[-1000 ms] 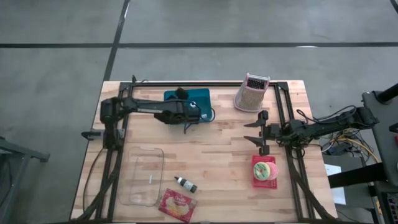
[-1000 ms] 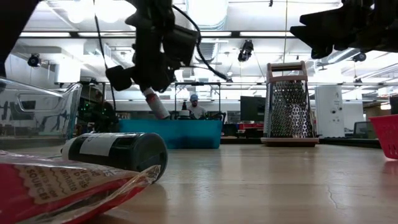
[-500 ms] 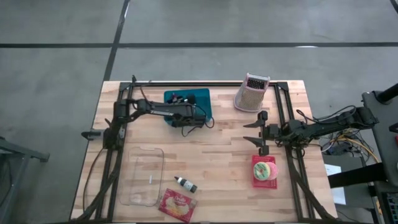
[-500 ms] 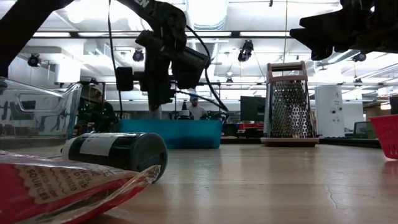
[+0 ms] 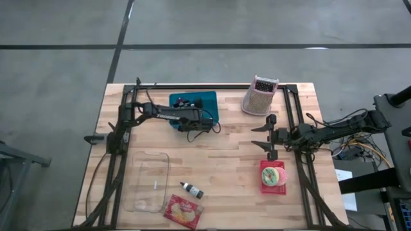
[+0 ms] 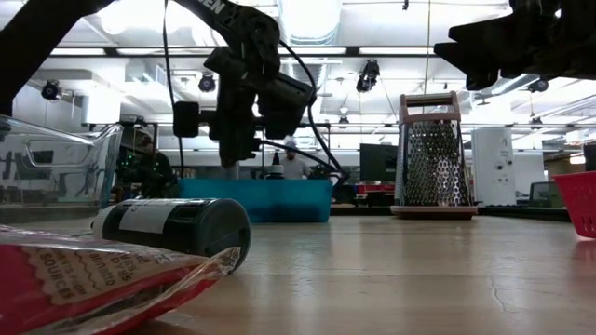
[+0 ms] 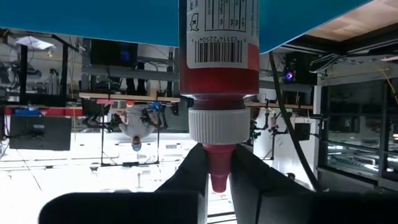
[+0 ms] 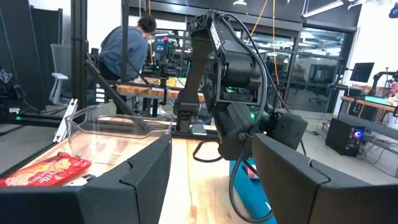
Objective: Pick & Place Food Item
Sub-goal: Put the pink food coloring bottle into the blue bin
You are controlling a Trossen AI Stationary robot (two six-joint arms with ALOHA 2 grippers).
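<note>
My left gripper (image 7: 216, 186) is over the teal tray (image 5: 207, 100) at the table's far side. It is shut on a red bottle (image 7: 219, 62) with a white cap and a barcode label. In the low view the gripper (image 6: 230, 160) reaches down behind the tray's near wall (image 6: 279, 200). Whether the bottle's base rests on the tray floor is out of frame. My right gripper (image 5: 268, 137) is open and empty above the table, just beyond the pink basket (image 5: 273, 174) that holds a round green-and-yellow food item. My left gripper pinches the bottle's red nozzle (image 7: 217, 163), just past the white cap (image 7: 218, 126), between its two fingers. The fingers slant down from above. The bottle's body extends away from the fingers toward the teal tray floor.
A metal grater (image 5: 259, 95) stands to the right of the tray. A clear glass dish (image 5: 148, 181), a small dark bottle (image 5: 191, 189) lying on its side and a red packet (image 5: 183, 212) are near the front edge. People show in the room beyond.
My left gripper has gone down into the teal tray with the red bottle. The bottle hung tilted in the open above the table before. It is now behind the tray's wall in the low view.
</note>
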